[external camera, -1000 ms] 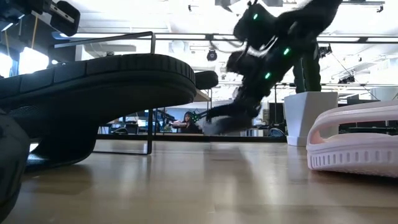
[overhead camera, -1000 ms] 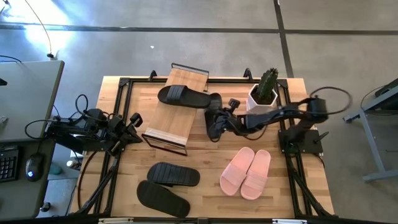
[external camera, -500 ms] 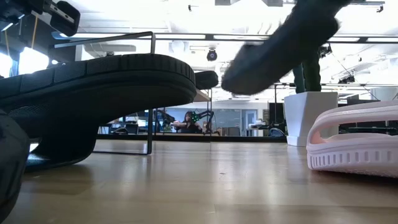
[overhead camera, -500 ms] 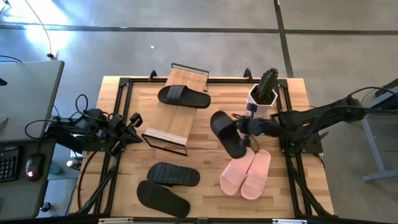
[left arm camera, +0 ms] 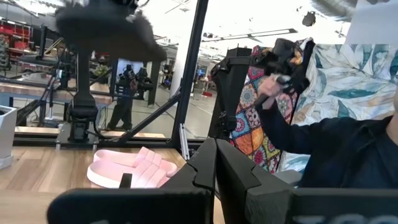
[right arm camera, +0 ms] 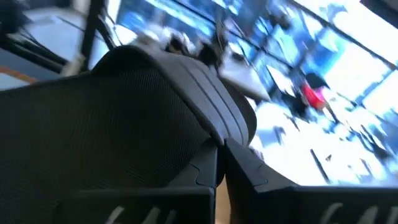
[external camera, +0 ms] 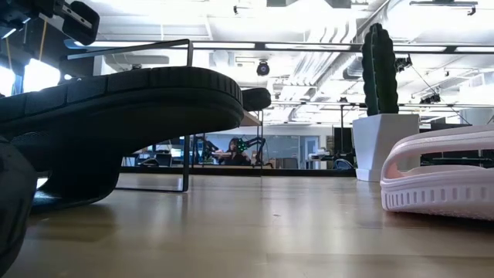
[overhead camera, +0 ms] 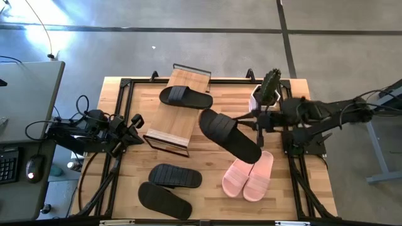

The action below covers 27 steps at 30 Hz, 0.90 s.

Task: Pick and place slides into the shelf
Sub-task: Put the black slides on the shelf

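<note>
Right gripper (overhead camera: 259,120) held a black slide (overhead camera: 229,134) pinched aloft; it should land level beside the slide on the shelf (overhead camera: 178,112); left gripper (overhead camera: 134,130) idled, closed.

Daylight falls evenly on the table (overhead camera: 151,100) from above, with soft shadows and a bright glare patch on the floor (overhead camera: 50,41) at upper left. The low view is backlit by ceiling lights, so the near black slide (external camera: 116,116) is a dark, out-of-focus mass. The right wrist view is smeared by motion blur.
</note>
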Tool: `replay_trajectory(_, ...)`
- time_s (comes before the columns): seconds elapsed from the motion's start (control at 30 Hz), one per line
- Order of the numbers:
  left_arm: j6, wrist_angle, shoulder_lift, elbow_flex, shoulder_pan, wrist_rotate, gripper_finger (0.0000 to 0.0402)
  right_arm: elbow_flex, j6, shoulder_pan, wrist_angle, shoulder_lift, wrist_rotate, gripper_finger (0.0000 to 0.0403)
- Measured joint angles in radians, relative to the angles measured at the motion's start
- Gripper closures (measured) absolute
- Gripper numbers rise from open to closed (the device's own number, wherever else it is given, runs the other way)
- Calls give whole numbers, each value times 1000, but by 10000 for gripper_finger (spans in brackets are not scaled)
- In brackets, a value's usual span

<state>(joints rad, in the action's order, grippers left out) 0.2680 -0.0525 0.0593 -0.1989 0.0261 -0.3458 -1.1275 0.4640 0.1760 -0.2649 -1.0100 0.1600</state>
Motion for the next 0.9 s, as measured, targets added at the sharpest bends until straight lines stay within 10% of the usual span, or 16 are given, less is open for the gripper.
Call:
replay_trajectory(0.33, -1, -2, 0, 0, 0, 11, 401, -401, 241, -300, -113, -392, -405, 403)
replay_trajectory(0.9, -2, 3, 0, 0, 0, 19, 401, -822, 580, -348, -330, -919, -468, 403)
